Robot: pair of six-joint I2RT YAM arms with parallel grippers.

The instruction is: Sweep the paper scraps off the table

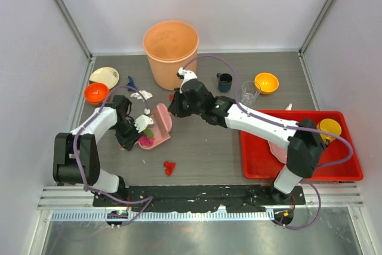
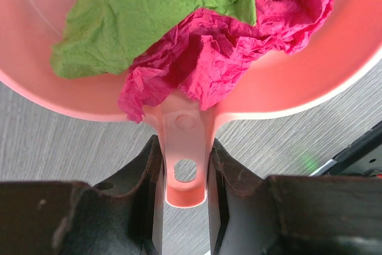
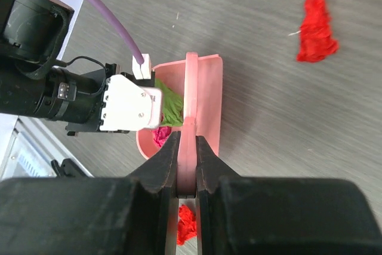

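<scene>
Top view: left gripper (image 1: pixel 136 137) has the pink dustpan (image 1: pixel 158 125) at the left-centre of the table (image 1: pixel 209 147), and right gripper (image 1: pixel 174 107) reaches across to its upper rim. Loose paper scraps on the wood: red scrap (image 1: pixel 169 167) near the front edge, white scrap (image 1: pixel 142 94) and blue scrap (image 1: pixel 130 82) behind the pan, second red scrap (image 1: pixel 172 95) just beside the right gripper. Left wrist: left gripper (image 2: pixel 185 159) is clamped narrow on the dustpan handle (image 2: pixel 185 126), with the pan wall (image 2: pixel 310 82) beyond it. A green scrap (image 2: pixel 155 10) and a magenta scrap (image 2: pixel 221 58) lie inside the pan. Right wrist: right gripper (image 3: pixel 188 153) is pinched tight on a thin pink tool (image 3: pixel 191 88), seen edge-on over the dustpan (image 3: pixel 210 97); probably the brush or scraper, can't confirm. One red piece (image 3: pixel 316 25) sits well apart on bare wood, and a lower red piece (image 3: pixel 187 222) sits under the jaws. My read: mid-sweep, two scraps collected and several left. The next move calls for setting the tool behind a loose scrap and dragging it to the pan lip while the pan is held flat and steady.
</scene>
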